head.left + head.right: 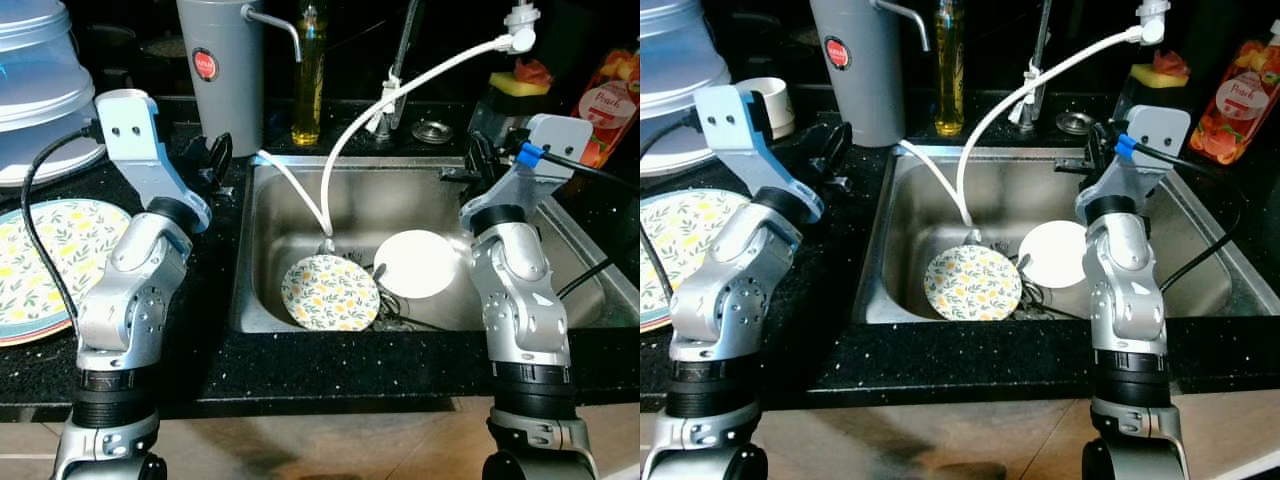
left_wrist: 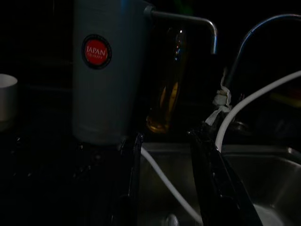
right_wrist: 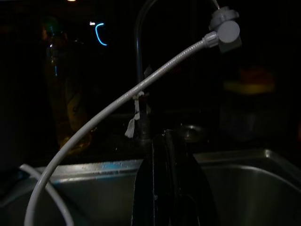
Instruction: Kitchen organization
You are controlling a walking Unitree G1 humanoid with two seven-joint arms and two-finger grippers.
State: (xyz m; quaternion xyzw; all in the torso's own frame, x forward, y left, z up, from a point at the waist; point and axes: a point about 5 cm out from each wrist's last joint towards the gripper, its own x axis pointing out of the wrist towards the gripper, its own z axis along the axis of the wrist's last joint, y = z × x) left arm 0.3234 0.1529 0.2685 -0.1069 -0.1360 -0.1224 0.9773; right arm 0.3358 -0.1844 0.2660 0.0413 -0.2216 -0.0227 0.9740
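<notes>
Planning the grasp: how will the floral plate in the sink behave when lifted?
The floral plate looks rigid and glazed, probably slippery if wet, and breakable. It sits tilted on the sink bottom, so one edge may be reachable. The white hose ends just behind it and could snag.

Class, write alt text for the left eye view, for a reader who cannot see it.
A stainless steel sink in a black countertop holds a round floral-patterned plate and a round white plate. The left gripper and the right gripper are raised at the sink's sides.
</notes>
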